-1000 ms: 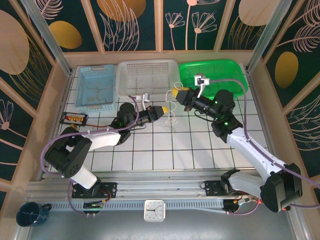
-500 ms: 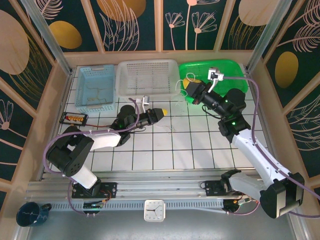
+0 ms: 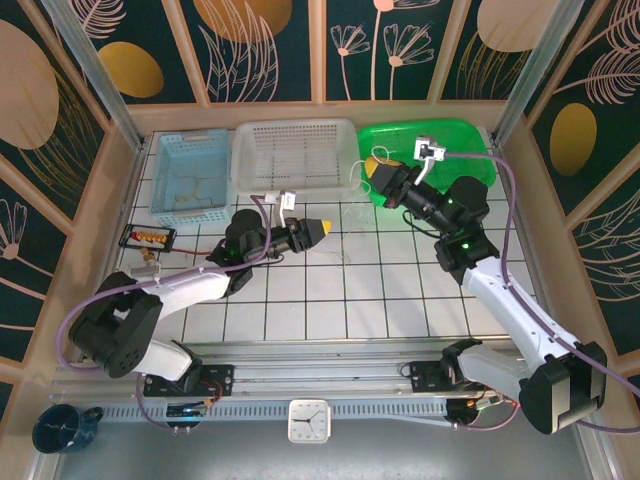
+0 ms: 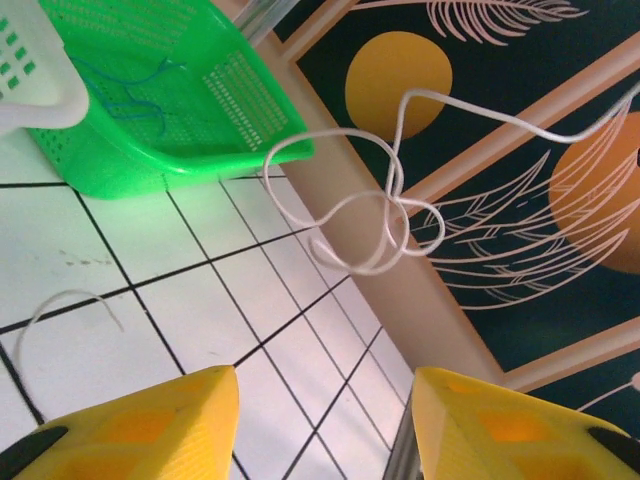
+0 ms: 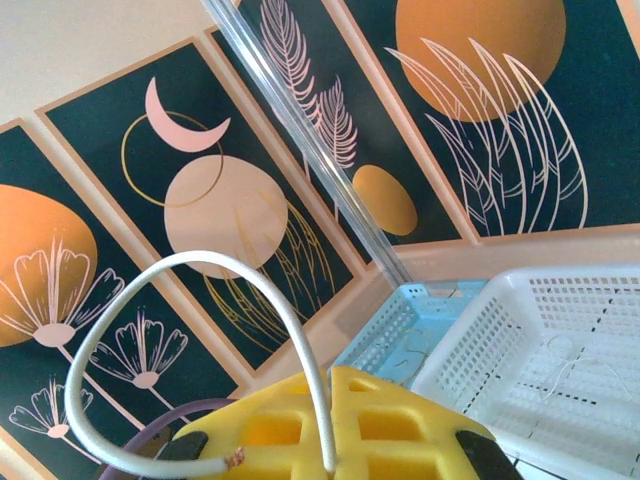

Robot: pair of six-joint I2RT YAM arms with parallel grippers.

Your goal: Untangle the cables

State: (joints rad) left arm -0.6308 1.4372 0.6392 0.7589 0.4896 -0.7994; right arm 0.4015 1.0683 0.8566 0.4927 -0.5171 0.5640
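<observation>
Two arms stretch over the tiled worktop (image 3: 300, 300) in the overhead view. The left end effector (image 3: 322, 228) lies low above the tiles near the middle. The right end effector (image 3: 372, 170) is at the left end of the green basket (image 3: 465, 135), up and to the right of the left one. The cables (image 4: 395, 200) are too thin here to trace with certainty.

From the left wrist, the yellow fingers (image 4: 130, 430) stand apart with nothing between them, so this end effector is open and empty. Ahead of the tips and above them, a whitish wire (image 4: 368, 270) hangs in the air in a loose knot of loops, apart from both fingers. Its run climbs away to the upper right. A short pale piece (image 4: 62, 294) lies curved on the tiles, and a blue wire (image 4: 130, 85) lies inside the green basket.

From the right wrist, the fingers (image 5: 370, 420) are closed on a whitish wire (image 5: 205, 260), which arches out of the grip with its bared end (image 5: 235, 458) beside them.

We judge this to be the same wire, so its long axis slopes from the right end effector down towards the left one. The right arm holds it. The left arm is nearer the knot, which lies forward and slightly up from its open jaws.
</observation>
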